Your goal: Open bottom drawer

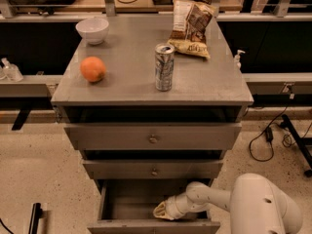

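1. Speckled pale floor (29, 179) surrounds a grey cabinet (126, 89) that stands in front of dark shelving.
2. On the cabinet's top sit a white bowl (92, 29) at the back left, an orange (92, 68) nearer the left front, an upright drink can (164, 67) near the middle, and a chip bag (191, 27) lying at the back right.
3. The top drawer (195, 136) and the middle drawer (117, 169) each stand slightly proud of the carcass, with a dark gap above each front.
4. The bottom drawer (131, 204) is pulled well out at the foot of the cabinet, its grey inside open to view and the top edge of its front at the lower border of the view.
5. The robot's white body (263, 208) fills the lower right corner.
6. The arm (209, 199) leaves the body at a rounded joint and runs leftward, nearly level, over the drawer's right side.
7. The gripper (163, 211) lies inside the bottom drawer, right of its centre, just behind the front panel and pointing left.
8. Whether the gripper is spread or closed cannot be told from this view, but there is nothing to be seen between its fingers.
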`<state>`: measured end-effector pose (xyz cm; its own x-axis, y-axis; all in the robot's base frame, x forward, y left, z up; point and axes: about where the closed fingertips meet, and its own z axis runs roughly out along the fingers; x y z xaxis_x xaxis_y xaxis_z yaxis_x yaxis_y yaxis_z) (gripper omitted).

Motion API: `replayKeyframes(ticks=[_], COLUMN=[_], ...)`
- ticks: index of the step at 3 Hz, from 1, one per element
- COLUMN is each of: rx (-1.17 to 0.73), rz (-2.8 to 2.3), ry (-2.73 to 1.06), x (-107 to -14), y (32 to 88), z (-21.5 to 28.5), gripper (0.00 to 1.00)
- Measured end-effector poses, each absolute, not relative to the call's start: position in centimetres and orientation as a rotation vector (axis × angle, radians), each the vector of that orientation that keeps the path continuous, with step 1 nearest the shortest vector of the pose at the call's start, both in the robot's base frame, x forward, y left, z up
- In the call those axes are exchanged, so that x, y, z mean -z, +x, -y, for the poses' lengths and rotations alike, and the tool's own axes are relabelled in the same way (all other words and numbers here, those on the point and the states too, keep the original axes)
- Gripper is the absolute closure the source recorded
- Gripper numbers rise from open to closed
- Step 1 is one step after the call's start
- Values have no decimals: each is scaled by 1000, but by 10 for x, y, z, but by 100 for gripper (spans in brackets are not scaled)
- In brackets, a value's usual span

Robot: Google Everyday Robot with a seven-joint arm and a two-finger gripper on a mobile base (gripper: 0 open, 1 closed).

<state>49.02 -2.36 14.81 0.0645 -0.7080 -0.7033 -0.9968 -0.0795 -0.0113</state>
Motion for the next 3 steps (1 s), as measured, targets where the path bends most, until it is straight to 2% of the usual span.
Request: replayKeyframes(ticks=[1, 2, 3], rx=[-746, -746, -746], rz=[-1694, -1694, -1694], ry=[-1843, -1843, -1843], x=[-148, -148, -148], y=[490, 490, 490], z=[24, 24, 24], gripper=[97, 75, 76])
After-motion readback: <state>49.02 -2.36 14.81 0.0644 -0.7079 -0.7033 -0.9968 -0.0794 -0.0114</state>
